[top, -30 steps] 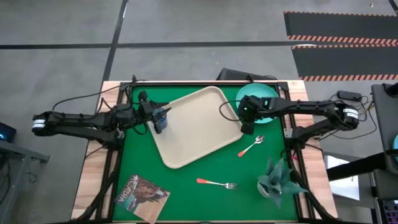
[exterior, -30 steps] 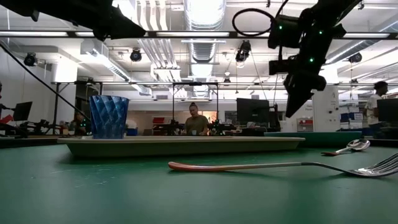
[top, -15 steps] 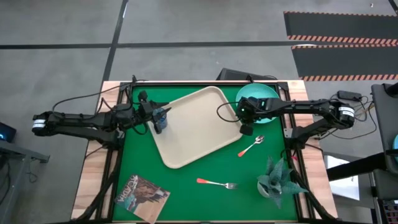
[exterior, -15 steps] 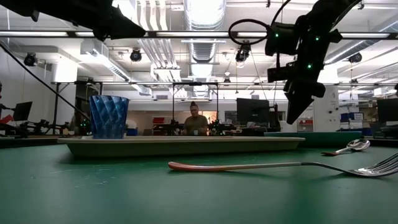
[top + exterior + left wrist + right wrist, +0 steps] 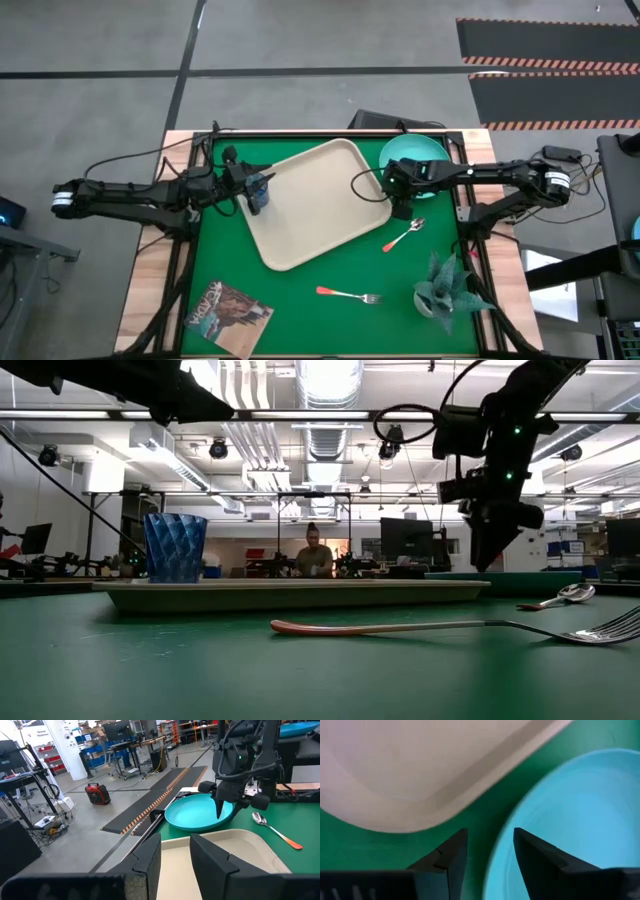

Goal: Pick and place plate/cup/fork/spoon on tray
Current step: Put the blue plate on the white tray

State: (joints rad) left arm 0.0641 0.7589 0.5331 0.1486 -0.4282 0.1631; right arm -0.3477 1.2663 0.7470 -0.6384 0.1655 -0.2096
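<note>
The beige tray [image 5: 310, 205] lies slantwise on the green mat. The blue cup [image 5: 259, 192] stands upright on the tray's left edge [image 5: 176, 547]. My left gripper [image 5: 246, 184] hovers open above the cup, with only tray showing between its fingers [image 5: 175, 850]. The turquoise plate [image 5: 420, 160] rests on the mat's far right corner beside the tray. My right gripper [image 5: 401, 205] points down, open, one finger on each side of the plate's near-left rim [image 5: 492, 870]; I cannot tell whether it touches. The spoon [image 5: 405, 236] and the fork [image 5: 350, 294] lie flat on the mat.
A potted plant [image 5: 445, 285] stands at the near right, and a magazine [image 5: 228, 310] lies at the near left corner. There is bare mat between tray, fork and magazine. A person [image 5: 313, 555] sits in the room far behind the table.
My right gripper has tipped from a slant to pointing straight down and has shifted slightly toward the table's right and near edges, coming down over the plate's rim. The cup, tray and left arm have kept still.
</note>
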